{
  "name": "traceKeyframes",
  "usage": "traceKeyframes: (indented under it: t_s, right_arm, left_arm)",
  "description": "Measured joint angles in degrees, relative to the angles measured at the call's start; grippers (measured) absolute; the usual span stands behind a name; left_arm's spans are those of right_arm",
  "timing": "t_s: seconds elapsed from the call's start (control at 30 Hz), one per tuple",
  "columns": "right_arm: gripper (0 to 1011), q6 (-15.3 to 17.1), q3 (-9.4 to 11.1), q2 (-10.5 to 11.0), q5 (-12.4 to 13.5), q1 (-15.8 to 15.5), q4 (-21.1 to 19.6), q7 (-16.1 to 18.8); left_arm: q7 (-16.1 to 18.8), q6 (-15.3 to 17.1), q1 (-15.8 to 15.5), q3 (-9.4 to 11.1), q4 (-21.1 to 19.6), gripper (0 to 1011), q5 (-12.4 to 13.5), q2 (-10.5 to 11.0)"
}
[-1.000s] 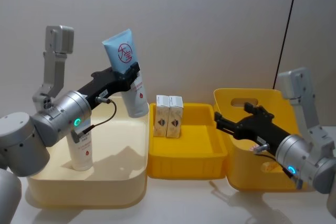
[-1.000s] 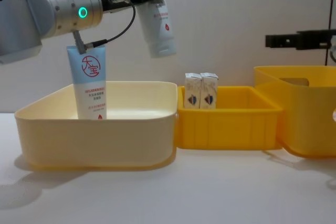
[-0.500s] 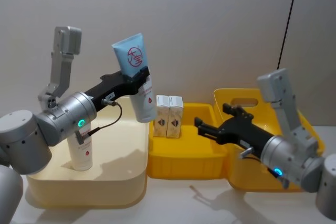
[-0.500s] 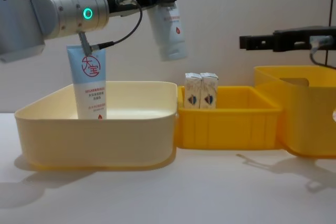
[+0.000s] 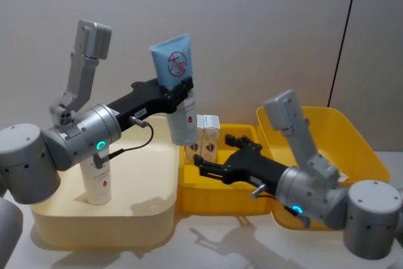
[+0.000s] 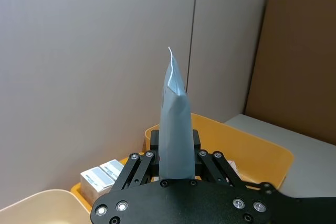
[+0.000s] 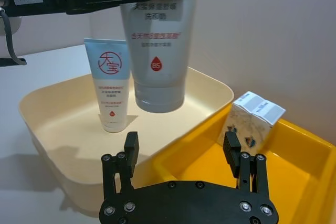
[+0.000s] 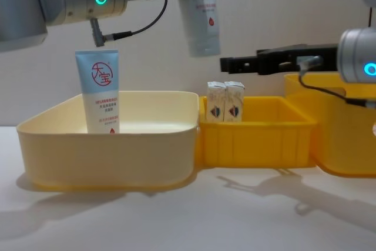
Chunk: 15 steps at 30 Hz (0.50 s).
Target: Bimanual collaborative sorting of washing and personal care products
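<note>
Left end effector (image 5: 181, 91) is clamped tight around the middle of a tube (image 5: 184, 118), holding it up in the air with the cap end down, roughly over where the cream bin (image 8: 106, 139) meets the yellow tray (image 8: 258, 139). Right end effector (image 7: 180, 148) is spread wide with nothing in it, hovering over that tray and pointing at the held tube. A second tube (image 8: 97, 92) stands upright in the cream bin, and two cartons (image 8: 225, 102) sit side by side in the tray's back corner nearest it.
</note>
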Motion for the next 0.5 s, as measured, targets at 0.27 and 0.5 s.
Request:
traceKeyframes:
  t_s: [0.27, 0.5]
  right_arm:
    - [1001, -1.5, -2.1, -1.5, -0.3, 1.8, 2.9, 0.8]
    - [1001, -3.0, -3.1, -2.8, -0.4, 3.0, 4.6, 0.4]
  left_arm:
    - [-0.4, 0.4, 0.3, 1.7, -2.9, 292, 1.0, 1.1]
    - [-0.4, 0.7, 0.5, 2.6, -4.2, 292, 1.3, 1.6]
